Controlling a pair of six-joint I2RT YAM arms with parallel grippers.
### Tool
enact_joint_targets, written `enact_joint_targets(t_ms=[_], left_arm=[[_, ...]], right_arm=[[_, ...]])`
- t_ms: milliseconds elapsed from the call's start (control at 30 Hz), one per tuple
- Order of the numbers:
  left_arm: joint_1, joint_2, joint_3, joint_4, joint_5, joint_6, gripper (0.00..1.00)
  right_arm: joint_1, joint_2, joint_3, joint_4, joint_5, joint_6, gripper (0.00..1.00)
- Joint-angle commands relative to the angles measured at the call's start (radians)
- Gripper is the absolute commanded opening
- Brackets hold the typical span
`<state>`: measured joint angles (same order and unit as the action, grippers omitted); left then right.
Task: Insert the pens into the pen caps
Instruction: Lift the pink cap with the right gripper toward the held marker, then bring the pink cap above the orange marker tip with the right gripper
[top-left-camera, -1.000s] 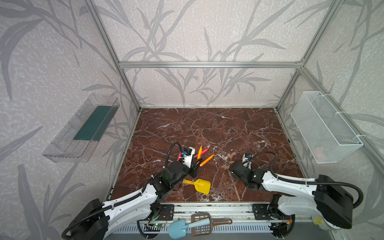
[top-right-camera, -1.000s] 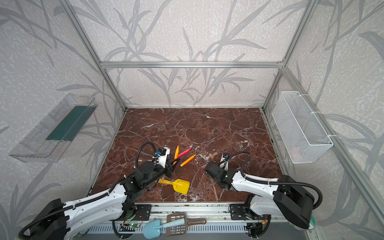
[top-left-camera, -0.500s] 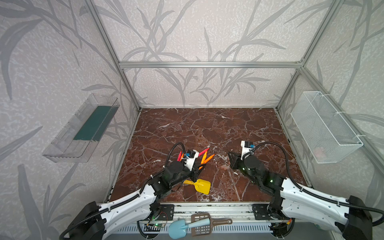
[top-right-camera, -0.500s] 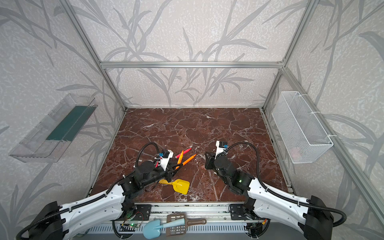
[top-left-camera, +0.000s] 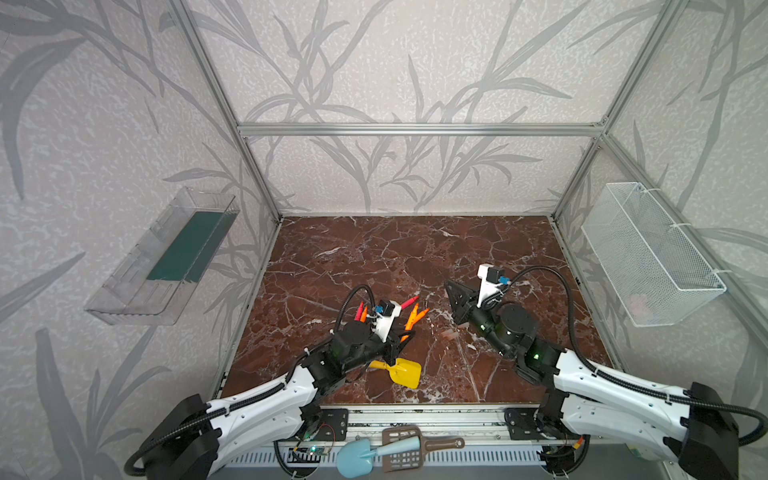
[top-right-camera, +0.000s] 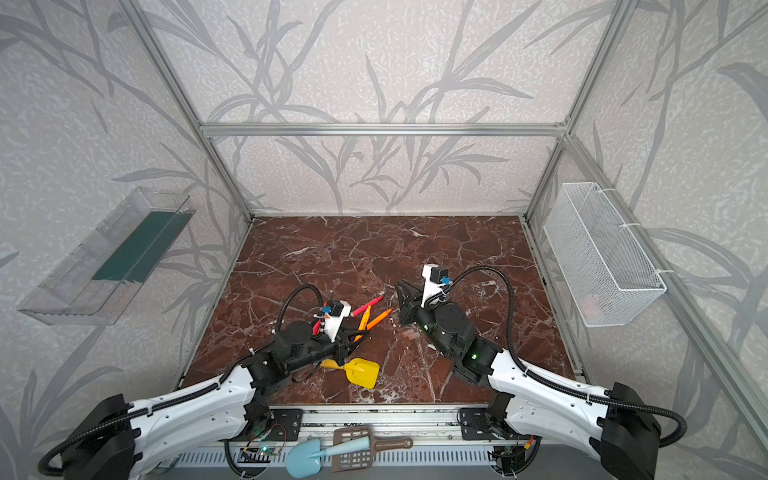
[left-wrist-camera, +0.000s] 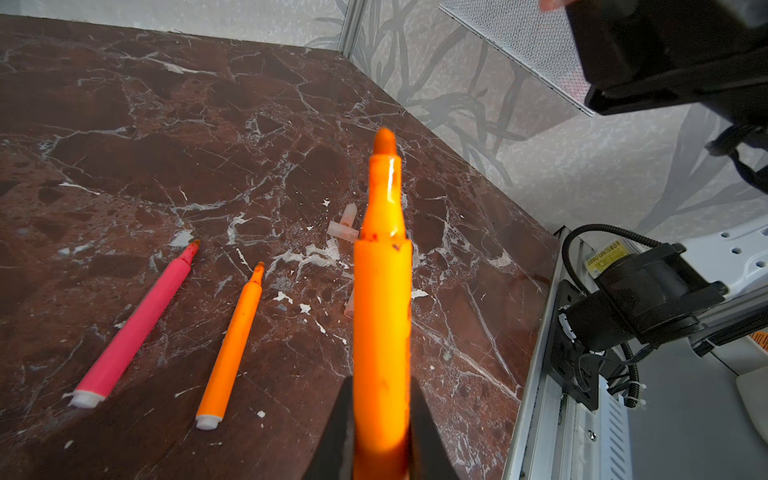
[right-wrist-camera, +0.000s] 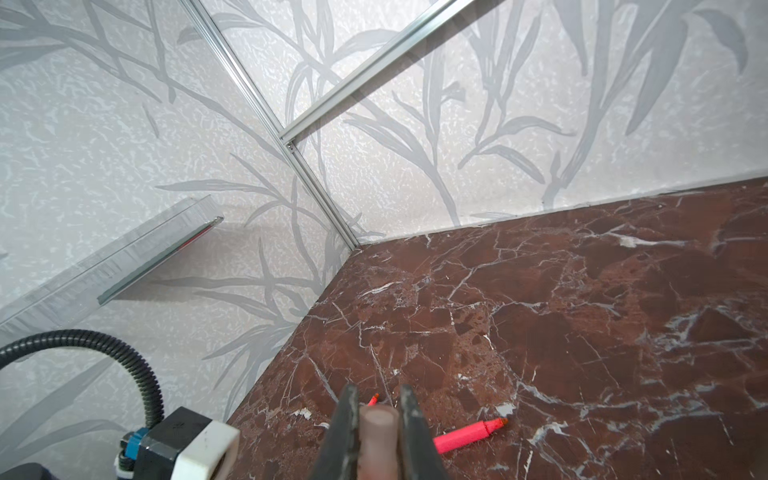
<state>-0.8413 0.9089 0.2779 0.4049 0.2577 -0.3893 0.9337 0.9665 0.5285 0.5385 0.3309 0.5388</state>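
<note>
My left gripper (left-wrist-camera: 381, 386) is shut on an orange pen (left-wrist-camera: 382, 291), whose bare tip points away from the wrist above the marble floor. A red-pink pen (left-wrist-camera: 137, 320) and a second orange pen (left-wrist-camera: 232, 345) lie on the floor beside it. Two pale pen caps (left-wrist-camera: 343, 230) lie just beyond the held tip, and a third is partly hidden behind the pen. My right gripper (right-wrist-camera: 378, 399) is shut on a translucent pinkish pen cap (right-wrist-camera: 379, 440). In both top views the right gripper (top-left-camera: 449, 287) is raised to the right of the left gripper (top-left-camera: 404, 338).
A yellow toy shovel (top-left-camera: 405, 372) lies near the front edge by the left arm. Two more pens (top-left-camera: 360, 312) lie left of the left wrist camera. A wire basket (top-left-camera: 652, 257) hangs on the right wall, a clear tray (top-left-camera: 166, 257) on the left wall.
The right arm has risen from a low pose and now points its gripper toward the far left. The left gripper has shifted slightly right with the orange pen. Both stay shut.
</note>
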Motion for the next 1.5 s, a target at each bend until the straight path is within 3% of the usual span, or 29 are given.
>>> enact_joint_targets(t_ms=[0, 500, 1467], left_arm=[[0.004, -0.009, 0.023, 0.055, 0.009, -0.026, 0.0], [0.005, -0.091, -0.006, 0.031, -0.029, -0.032, 0.0], [0.004, -0.106, -0.012, 0.038, -0.037, -0.051, 0.0]], right_arm=[[-0.004, 0.029, 0.047, 0.083, -0.015, -0.057, 0.0], [0.01, 0.222, 0.134, 0.189, -0.136, -0.026, 0.0], [0.067, 0.269, 0.074, 0.331, -0.13, 0.033, 0.0]])
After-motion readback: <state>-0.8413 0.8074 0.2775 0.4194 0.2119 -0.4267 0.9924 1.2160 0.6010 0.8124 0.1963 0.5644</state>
